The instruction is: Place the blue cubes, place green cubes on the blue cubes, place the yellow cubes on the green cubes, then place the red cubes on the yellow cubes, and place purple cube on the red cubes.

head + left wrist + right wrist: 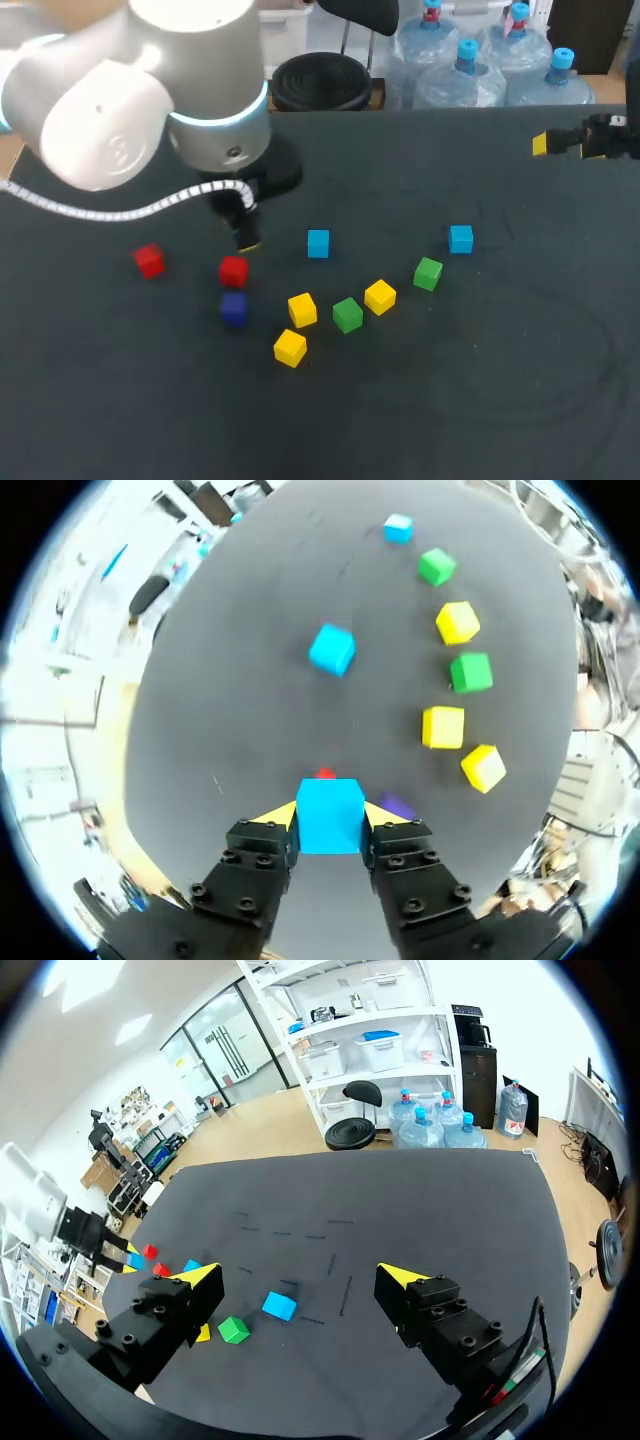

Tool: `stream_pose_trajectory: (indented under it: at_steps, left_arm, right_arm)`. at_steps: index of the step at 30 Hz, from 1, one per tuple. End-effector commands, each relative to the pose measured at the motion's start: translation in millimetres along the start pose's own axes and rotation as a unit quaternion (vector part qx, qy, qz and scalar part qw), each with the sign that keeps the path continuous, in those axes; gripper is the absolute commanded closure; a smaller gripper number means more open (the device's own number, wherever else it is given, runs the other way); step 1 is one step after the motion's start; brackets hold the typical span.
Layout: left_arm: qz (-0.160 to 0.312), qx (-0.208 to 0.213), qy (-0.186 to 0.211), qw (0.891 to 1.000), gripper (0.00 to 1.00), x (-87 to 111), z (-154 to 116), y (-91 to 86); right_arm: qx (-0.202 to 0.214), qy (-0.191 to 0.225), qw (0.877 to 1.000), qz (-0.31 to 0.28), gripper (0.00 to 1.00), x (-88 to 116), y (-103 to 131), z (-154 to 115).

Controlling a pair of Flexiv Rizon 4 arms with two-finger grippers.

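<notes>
Dark grey matte table (pixel 520 400) under even indoor light, with a faint sheen across its top. Just past its far edge, a cluster of clear water bottles (pixel 470 70) with blue caps, next to a black office chair (pixel 362 12). Beyond, a pale wooden floor (pixel 270 1125) and tall white shelving (pixel 370 1020) loaded with storage boxes against a white wall (pixel 520 1020). A dark cabinet (pixel 468 1045) alongside the shelves, glass partitions (pixel 215 1060) further back, bright ceiling panels (pixel 75 980) overhead.
</notes>
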State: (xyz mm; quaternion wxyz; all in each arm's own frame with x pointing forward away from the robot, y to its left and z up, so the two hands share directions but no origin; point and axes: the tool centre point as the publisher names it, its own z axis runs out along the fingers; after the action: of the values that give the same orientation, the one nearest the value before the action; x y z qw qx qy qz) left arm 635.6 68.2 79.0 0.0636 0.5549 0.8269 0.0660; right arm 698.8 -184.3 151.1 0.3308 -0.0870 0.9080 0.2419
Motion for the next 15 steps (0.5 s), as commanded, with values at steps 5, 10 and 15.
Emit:
stream_pose_trajectory:
  at_steps: [5, 10, 15]
  left_arm:
    - [0.072, -0.006, -0.009, 0.997, 1.0, -53.8, -1, 16.4]
    - [0.107, -0.014, -0.017, 0.994, 1.0, -73.6, -6, 20.7]
    - [0.116, -0.013, -0.007, 0.993, 1.0, -75.9, -7, 20.7]
  right_arm:
    - [-0.001, 0.0, 1.0, 0.0, 0.0, 0, -1, 1]
    - [-0.001, 0.0, 1.0, 0.0, 0.0, 0, -1, 1]
    - [-0.001, 0.0, 1.0, 0.0, 0.0, 0, -1, 1]
